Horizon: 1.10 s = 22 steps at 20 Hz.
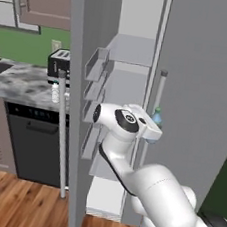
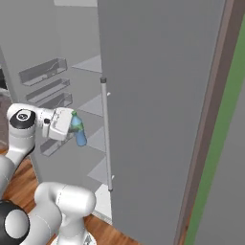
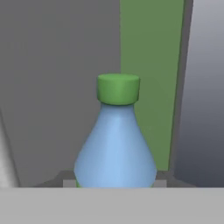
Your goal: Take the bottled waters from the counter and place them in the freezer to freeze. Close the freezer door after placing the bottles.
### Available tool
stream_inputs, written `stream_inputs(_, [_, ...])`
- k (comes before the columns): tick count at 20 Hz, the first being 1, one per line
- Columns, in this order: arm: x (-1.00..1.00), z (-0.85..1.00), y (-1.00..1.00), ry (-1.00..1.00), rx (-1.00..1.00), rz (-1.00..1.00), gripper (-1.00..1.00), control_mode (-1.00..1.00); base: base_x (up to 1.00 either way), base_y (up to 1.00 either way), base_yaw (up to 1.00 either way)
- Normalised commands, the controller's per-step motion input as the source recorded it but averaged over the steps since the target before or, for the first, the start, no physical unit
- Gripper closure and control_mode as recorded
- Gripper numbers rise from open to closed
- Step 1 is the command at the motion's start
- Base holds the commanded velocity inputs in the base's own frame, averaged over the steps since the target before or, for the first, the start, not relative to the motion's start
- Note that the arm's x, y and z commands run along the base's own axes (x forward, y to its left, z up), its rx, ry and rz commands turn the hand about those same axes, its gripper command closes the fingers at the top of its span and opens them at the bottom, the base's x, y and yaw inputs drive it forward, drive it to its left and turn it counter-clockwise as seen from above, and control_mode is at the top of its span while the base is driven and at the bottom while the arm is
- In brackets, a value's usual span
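My gripper (image 1: 153,126) (image 2: 72,126) is shut on a blue-tinted bottled water (image 1: 157,118) (image 2: 79,133) (image 3: 116,144) with a green cap, held tilted in front of the open freezer (image 1: 125,81) at mid-shelf height. The bottle hangs close to the right door's bar handle (image 1: 156,105). A second, whitish bottled water (image 1: 55,92) stands on the marbled counter (image 1: 18,81) beside the freezer door's handle (image 1: 62,134). The freezer door (image 1: 78,81) stands wide open, its inner bins (image 2: 45,72) facing the shelves.
A toaster (image 1: 58,61) sits on the counter behind the whitish bottle. A black dishwasher (image 1: 36,146) is under the counter. The shut grey right fridge door (image 2: 158,119) with its handle (image 2: 106,134) stands just right of the gripper. White shelves (image 2: 91,62) lie inside.
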Motion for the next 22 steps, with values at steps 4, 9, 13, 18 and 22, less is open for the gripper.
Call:
stream_inputs(4, [0.00, 0.00, 0.00, 0.00, 0.00, 0.00, 1.00, 1.00, 0.08, 0.36, 0.18])
stream_inputs(9, [0.00, 0.00, 0.00, 0.00, 0.00, 0.00, 1.00, 1.00, 0.00, 0.19, 0.15])
stream_inputs(13, [0.00, 0.07, 0.13, -0.05, -0.06, 0.08, 1.00, -1.00, 0.00, 0.08, 0.07])
stream_inputs(18, [0.00, 0.37, 0.21, -0.10, -0.12, 0.13, 1.00, -1.00, 0.00, 0.00, 0.00])
stream_inputs(22, [-0.14, 0.44, 0.04, -0.18, -0.10, 0.09, 1.00, -1.00, 0.00, 0.00, 0.00])
